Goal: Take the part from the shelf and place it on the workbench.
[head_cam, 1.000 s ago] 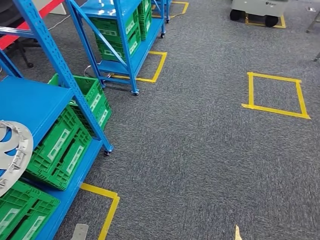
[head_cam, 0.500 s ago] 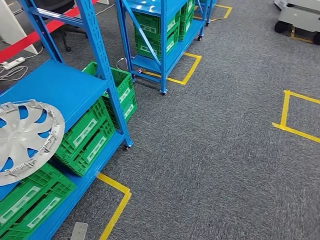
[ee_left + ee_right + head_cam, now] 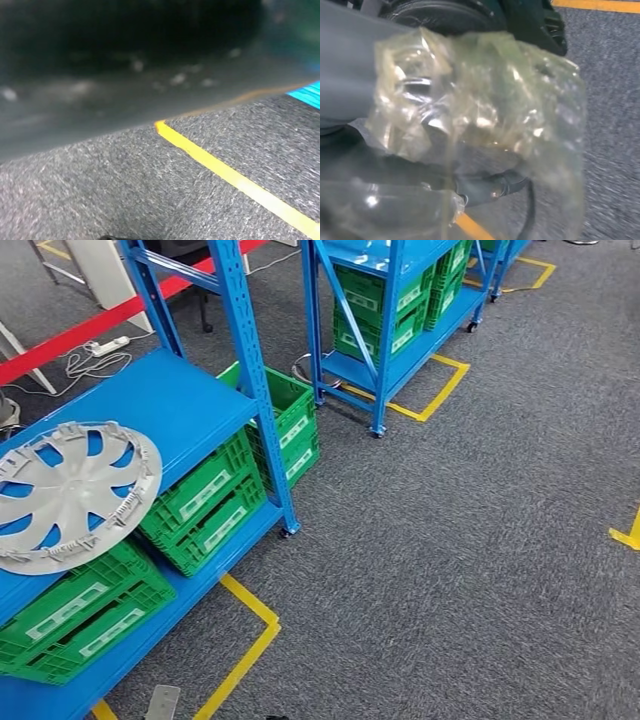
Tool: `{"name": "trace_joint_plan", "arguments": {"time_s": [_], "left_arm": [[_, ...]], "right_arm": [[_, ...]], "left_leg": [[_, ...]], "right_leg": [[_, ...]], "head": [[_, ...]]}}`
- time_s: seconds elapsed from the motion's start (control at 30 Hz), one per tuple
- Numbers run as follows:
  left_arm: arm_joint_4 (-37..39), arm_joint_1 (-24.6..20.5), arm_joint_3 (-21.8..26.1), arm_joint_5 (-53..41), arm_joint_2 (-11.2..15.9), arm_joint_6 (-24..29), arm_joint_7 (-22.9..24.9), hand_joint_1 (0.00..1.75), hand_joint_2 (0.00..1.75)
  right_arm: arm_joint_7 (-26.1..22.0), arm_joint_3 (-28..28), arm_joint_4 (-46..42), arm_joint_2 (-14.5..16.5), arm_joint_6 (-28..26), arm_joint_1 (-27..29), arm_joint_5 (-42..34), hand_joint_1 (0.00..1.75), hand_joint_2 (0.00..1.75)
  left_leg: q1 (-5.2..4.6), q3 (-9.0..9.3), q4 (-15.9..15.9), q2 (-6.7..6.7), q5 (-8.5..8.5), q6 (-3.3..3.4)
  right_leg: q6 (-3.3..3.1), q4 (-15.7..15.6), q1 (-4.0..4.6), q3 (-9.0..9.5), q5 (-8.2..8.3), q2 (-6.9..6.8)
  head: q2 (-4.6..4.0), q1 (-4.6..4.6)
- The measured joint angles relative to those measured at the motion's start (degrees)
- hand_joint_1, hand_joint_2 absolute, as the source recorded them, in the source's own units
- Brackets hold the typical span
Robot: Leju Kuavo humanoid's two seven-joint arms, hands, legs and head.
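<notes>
Head view, looking down: silver hubcap part (image 3: 73, 495) lying flat on blue shelf (image 3: 177, 405) above green crates (image 3: 204, 502); right hand (image 3: 433, 115) hanging plastic-wrapped, fingers' state impossible to tell.

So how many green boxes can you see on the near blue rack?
4 green crates on the near rack's bottom level: two stacked at the front, two stacked just before the post. More may be hidden.
</notes>
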Motion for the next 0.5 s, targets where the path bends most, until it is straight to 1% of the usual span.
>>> {"name": "trace_joint_plan", "arguments": {"time_s": [0.03, 0.07, 0.1, 0.13, 0.2, 0.23, 0.27, 0.3, 0.33, 0.37, 0.4, 0.43, 0.47, 0.5], "left_arm": [[0.0, 0.1, 0.0, 0.0, 0.1, 0.0, 0.0, 0.00, 0.00], [0.0, 0.0, 0.0, 0.0, 0.1, 0.0, 0.0, 0.00, 0.00], [0.0, 0.0, 0.0, 0.1, 0.2, 0.0, -0.1, 0.00, 0.00], [0.0, -0.1, 0.0, 0.1, 0.2, 0.0, -0.1, 0.00, 0.00], [0.0, -0.1, 0.0, 0.3, 0.2, 0.3, -0.2, 0.00, 0.00], [0.0, 0.1, 0.0, 0.4, 0.1, 0.5, -0.2, 0.00, 0.00], [0.0, 0.2, 0.0, 0.6, 0.0, 0.7, -0.3, 0.00, 0.00], [0.0, 0.2, 0.1, 0.7, -0.1, 0.8, -0.4, 0.00, 0.00], [0.0, 0.1, 0.1, 0.8, -0.3, 1.0, -0.4, 0.00, 0.00], [0.0, -0.1, 0.1, 0.9, -0.5, 1.1, -0.4, 0.00, 0.00], [0.0, -0.2, 0.1, 0.9, -0.8, 1.1, -0.4, 0.00, 0.00], [0.0, -0.2, 0.1, 0.9, -0.9, 1.1, -0.4, 0.00, 0.00], [0.0, -0.1, 0.1, 0.8, -1.1, 1.1, -0.4, 0.00, 0.00], [0.0, -0.1, 0.1, 0.8, -1.2, 1.0, -0.4, 0.00, 0.00]], "right_arm": [[0.0, 0.0, 0.0, 0.1, 0.0, 0.0, 0.0, 0.00, 0.00], [0.0, 0.0, 0.0, 0.1, 0.0, 0.0, 0.0, 0.00, 0.00], [0.0, 0.0, 0.1, 0.1, 0.0, -0.1, 0.0, 0.00, 0.00], [0.0, 0.0, 0.1, 0.2, 0.0, -0.2, 0.0, 0.00, 0.00], [0.0, 0.0, 0.1, 0.2, 0.0, -0.4, 0.0, 0.00, 0.00], [-0.1, 0.0, 0.1, 0.2, 0.0, -0.6, 0.1, 0.00, 0.00], [-0.1, 0.0, 0.1, 0.2, 0.0, -0.7, 0.1, 0.00, 0.00], [-0.2, 0.0, 0.1, 0.2, 0.0, -0.8, 0.1, 0.00, 0.00], [-0.2, 0.0, 0.1, 0.2, 0.0, -0.7, 0.1, 0.00, 0.00], [-0.2, 0.0, 0.1, 0.2, 0.0, -0.6, 0.1, 0.00, 0.00], [-0.2, -0.1, 0.1, 0.1, 0.0, -0.5, 0.1, 0.00, 0.00], [-0.2, -0.1, 0.1, 0.1, 0.0, -0.4, 0.1, 0.00, 0.00], [-0.2, -0.1, 0.1, 0.1, 0.0, -0.3, 0.1, 0.00, 0.00], [-0.2, -0.1, 0.1, 0.1, 0.0, -0.3, 0.1, 0.00, 0.00]], "left_leg": [[-0.55, 1.45, -3.3, 1.02, 2.14, 0.96], [-1.08, 2.78, -6.2, 2.10, 3.66, 1.82], [-1.57, 3.74, -8.2, 3.04, 4.11, 2.54], [-1.94, 4.22, -9.2, 3.66, 3.75, 3.04], [-2.08, 4.67, -10.6, 2.95, 3.14, 3.26], [-1.87, 5.16, -11.4, 2.42, 3.15, 3.23], [-1.57, 5.77, -12.2, 1.81, 3.29, 3.20], [-1.20, 6.43, -13.0, 1.24, 3.43, 3.15], [-0.93, 6.86, -13.4, 0.61, 3.47, 3.13], [-0.75, 6.99, -13.5, -0.14, 3.39, 3.13], [-0.62, 7.07, -13.5, -0.90, 3.26, 3.05], [-0.49, 7.23, -13.4, -1.67, 3.09, 2.89], [-0.31, 7.50, -13.4, -2.44, 2.88, 2.62], [-0.10, 7.84, -13.4, -3.13, 2.64, 2.29]], "right_leg": [[-0.03, -0.1, 0.18, 0.60, -0.48, -0.65], [0.02, -0.1, 0.40, 1.10, -0.94, -1.34], [0.11, -0.2, 0.51, 1.33, -1.28, -2.00], [0.23, -0.3, 0.57, 1.40, -1.51, -2.65], [0.59, -0.7, 0.72, 1.94, -1.75, -4.02], [0.78, -0.7, 0.72, 2.26, -2.00, -3.63], [0.99, -0.1, 0.65, 2.19, -2.56, -2.45], [1.24, 1.8, 0.53, 1.30, -3.47, -0.79], [1.48, 5.0, 0.26, -0.60, -4.72, 1.13], [1.78, 9.2, 0.02, -3.27, -5.97, 2.20], [2.11, 12.9, -0.20, -5.94, -6.69, 2.64], [2.41, 15.1, -0.41, -8.00, -6.42, 2.78], [2.71, 15.1, -0.61, -8.99, -4.91, 2.83], [2.98, 13.1, -0.82, -8.81, -2.53, 2.96]], "head": [[0.00, 0.10], [0.00, 0.26], [0.00, 0.37], [0.00, 0.54], [0.01, 0.56], [0.00, 0.69], [0.00, 0.81], [0.00, 0.94], [-0.01, 1.12], [0.00, 1.14], [0.00, 1.14], [0.00, 1.14], [0.00, 1.13], [0.00, 1.14]]}}
